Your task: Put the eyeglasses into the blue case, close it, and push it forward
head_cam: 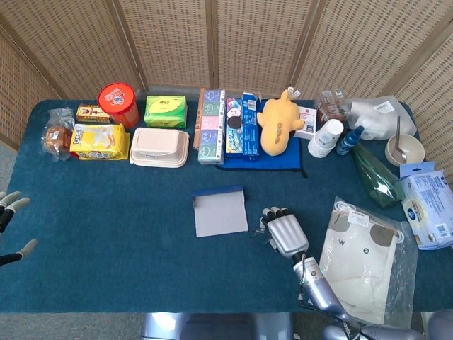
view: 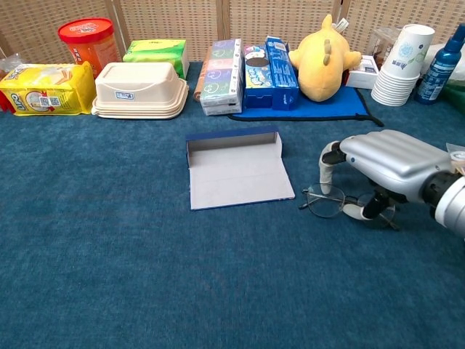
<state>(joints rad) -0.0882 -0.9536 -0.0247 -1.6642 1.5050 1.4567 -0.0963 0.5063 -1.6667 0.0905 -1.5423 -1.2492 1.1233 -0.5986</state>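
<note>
The blue case (view: 236, 176) lies open and flat at the table's middle, grey inside up, its blue lid edge at the back; the head view shows the case (head_cam: 219, 211) too. Just right of it the thin-framed eyeglasses (view: 327, 202) lie on the blue cloth. My right hand (view: 385, 171) arches over them, fingers curled down onto the left lens rim and the thumb tucked under by the bridge, pinching the frame. From the head view my right hand (head_cam: 285, 234) hides most of the glasses. My left hand (head_cam: 8, 223) hovers at the far left edge, fingers apart, holding nothing.
Along the back stand a red canister (view: 87, 40), a yellow snack pack (view: 43, 87), a beige lunchbox (view: 139, 89), boxed packs (view: 221, 65), a yellow plush (view: 323, 58), paper cups (view: 403, 62). A plastic bag of white cloth (head_cam: 361, 258) lies to the right.
</note>
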